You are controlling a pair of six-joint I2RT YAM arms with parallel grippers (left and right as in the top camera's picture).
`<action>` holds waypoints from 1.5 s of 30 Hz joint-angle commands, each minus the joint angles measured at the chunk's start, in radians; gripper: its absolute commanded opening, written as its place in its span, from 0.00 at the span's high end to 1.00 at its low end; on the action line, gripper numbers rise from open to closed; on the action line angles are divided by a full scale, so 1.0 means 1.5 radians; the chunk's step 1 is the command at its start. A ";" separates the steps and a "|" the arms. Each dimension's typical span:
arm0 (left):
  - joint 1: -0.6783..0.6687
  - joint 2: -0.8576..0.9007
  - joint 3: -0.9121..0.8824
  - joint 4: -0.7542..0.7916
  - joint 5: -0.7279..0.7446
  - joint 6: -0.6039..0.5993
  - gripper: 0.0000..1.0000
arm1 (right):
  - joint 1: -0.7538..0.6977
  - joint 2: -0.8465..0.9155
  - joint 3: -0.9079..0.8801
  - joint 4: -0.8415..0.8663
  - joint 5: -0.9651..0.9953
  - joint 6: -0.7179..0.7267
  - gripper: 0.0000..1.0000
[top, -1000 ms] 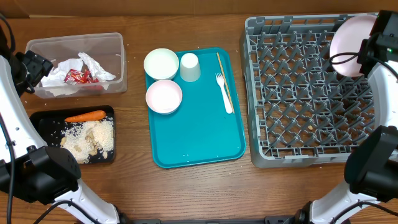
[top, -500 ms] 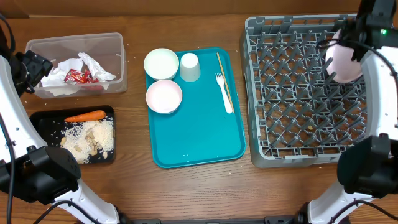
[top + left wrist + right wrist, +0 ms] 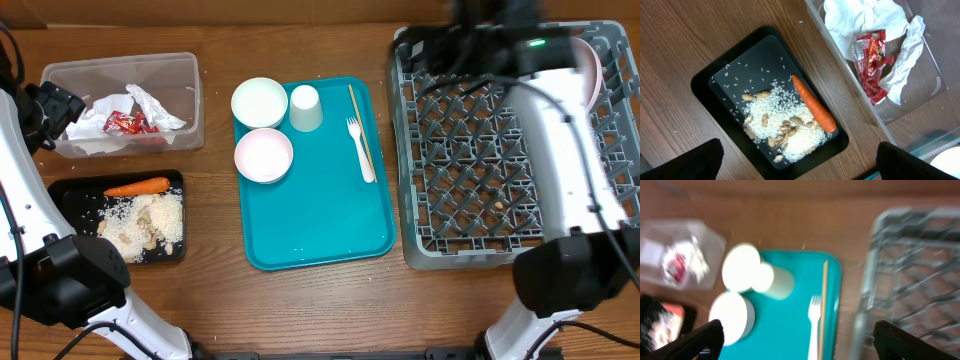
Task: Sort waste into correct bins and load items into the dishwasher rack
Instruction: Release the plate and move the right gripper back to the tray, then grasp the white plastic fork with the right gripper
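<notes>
The pale pink plate [image 3: 592, 70] stands on edge at the far right of the grey dishwasher rack [image 3: 470, 200], free of my right gripper. My right gripper [image 3: 800, 340] is open and empty; in the overhead view it is a dark blur [image 3: 470, 25] over the rack's back left. To its left lie two white bowls [image 3: 741, 266] [image 3: 732, 317], a cup [image 3: 775, 280] and the wooden stick [image 3: 823, 305]. My left gripper [image 3: 800, 165] hangs open above the black tray [image 3: 705, 82] with the carrot [image 3: 812, 104] and rice [image 3: 772, 107]. The clear tub [image 3: 60, 70] holds napkins [image 3: 862, 17] and the red wrapper [image 3: 871, 55].
A teal serving tray [image 3: 320, 220] sits in the middle of the wooden table, carrying the bowls, the cup, the stick and a white plastic fork [image 3: 360, 150]. The right arm's white link [image 3: 560, 160] stretches across the rack.
My right gripper has opened and let go of the plate, which now stands in the rack. The right arm has swung left across the rack's back. The left arm has not moved.
</notes>
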 commanded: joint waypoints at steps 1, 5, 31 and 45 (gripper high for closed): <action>0.000 0.002 -0.001 0.001 -0.011 0.005 0.00 | 0.075 0.024 -0.042 0.003 0.138 0.031 0.07; 0.000 0.002 -0.001 0.001 -0.011 0.005 0.00 | 0.162 0.121 -0.048 -0.007 0.213 0.065 0.11; -0.001 0.002 -0.001 0.001 -0.011 0.005 0.00 | 0.204 0.289 -0.081 -0.019 0.232 0.137 0.33; 0.000 0.002 -0.001 0.001 -0.011 0.005 0.00 | 0.204 0.288 -0.094 -0.053 0.209 0.137 0.63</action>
